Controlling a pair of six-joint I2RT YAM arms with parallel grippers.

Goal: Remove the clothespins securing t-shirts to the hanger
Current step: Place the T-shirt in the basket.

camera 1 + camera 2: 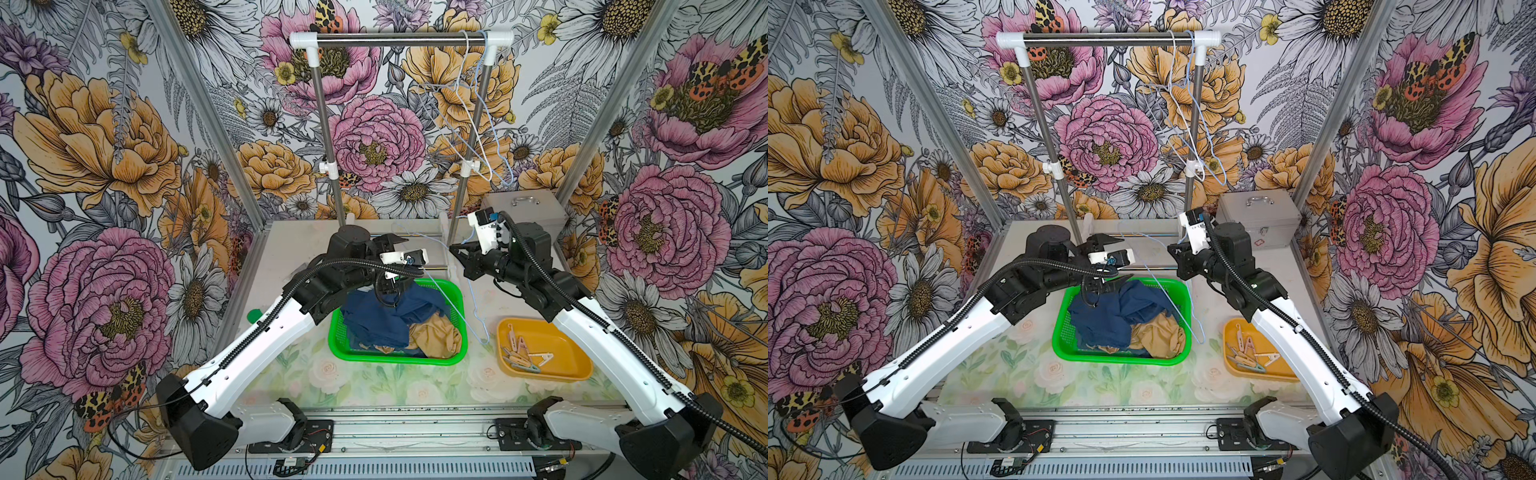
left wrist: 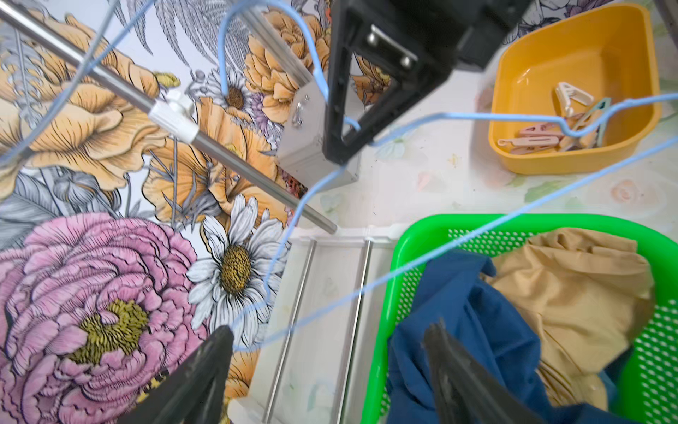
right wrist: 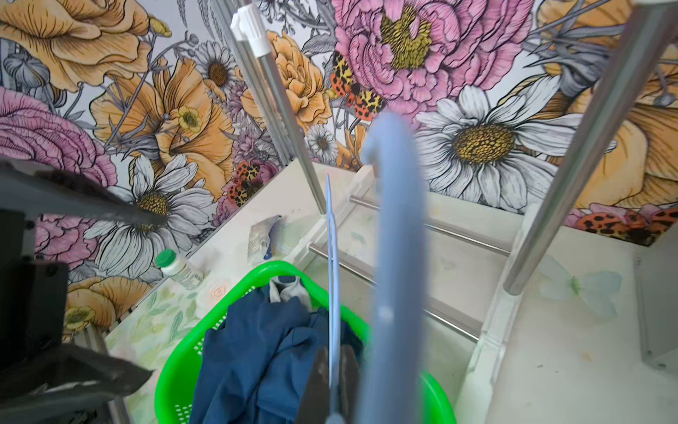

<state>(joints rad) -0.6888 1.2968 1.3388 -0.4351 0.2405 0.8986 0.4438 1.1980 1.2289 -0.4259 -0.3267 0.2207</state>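
Note:
Two navy t-shirts (image 1: 382, 316) and a tan one (image 1: 436, 334) lie crumpled in a green basket (image 1: 455, 291). Several pastel clothespins (image 1: 523, 353) lie loose in a yellow tray (image 1: 575, 365), with none showing on the cloth. My right gripper (image 3: 334, 352) is shut on the thin wire of a bare light-blue hanger (image 2: 495, 116), behind the basket's right corner (image 1: 455, 249). The hanger reaches across the basket and down past its right side. My left gripper (image 2: 330, 328) stands open over the basket's back edge. One of its fingertips (image 2: 223, 334) is next to the hanger wire, and nothing is between the jaws.
A clothes rail (image 1: 399, 37) stands at the back, with bare white and blue wire hangers (image 1: 478, 104) at its right end. A metal case (image 1: 528, 208) sits behind the right arm. A green-capped bottle (image 3: 179, 270) lies left of the basket. The rail's base bars (image 2: 363, 279) cross the table behind the basket.

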